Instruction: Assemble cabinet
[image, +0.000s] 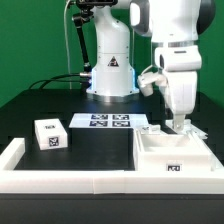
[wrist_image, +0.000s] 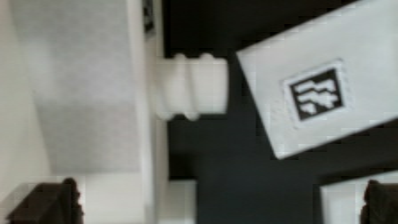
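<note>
Your gripper (image: 178, 123) is hanging at the exterior view's right, over the far side of the cabinet (image: 168, 158), with its fingers pointing down close to the far wall. In the wrist view the two dark fingertips (wrist_image: 43, 205) are sitting wide apart, with nothing clamped between them. The cabinet is lying on the black table (image: 100, 150) at the near right, against the low white rim (image: 70, 180). It's matte white, boxy and open on top, and it's showing one black-and-white square tag on its near face. A smaller white block (image: 50, 133), tagged on two faces, is sitting well apart at the left. The marker board (image: 108, 121) is lying farther back, between the two. Up close you're seeing a white wall (wrist_image: 80, 110) with a ribbed white peg (wrist_image: 192, 88) sticking out toward a tagged white panel (wrist_image: 320, 95). I can't tell if the peg and panel are touching.
</note>
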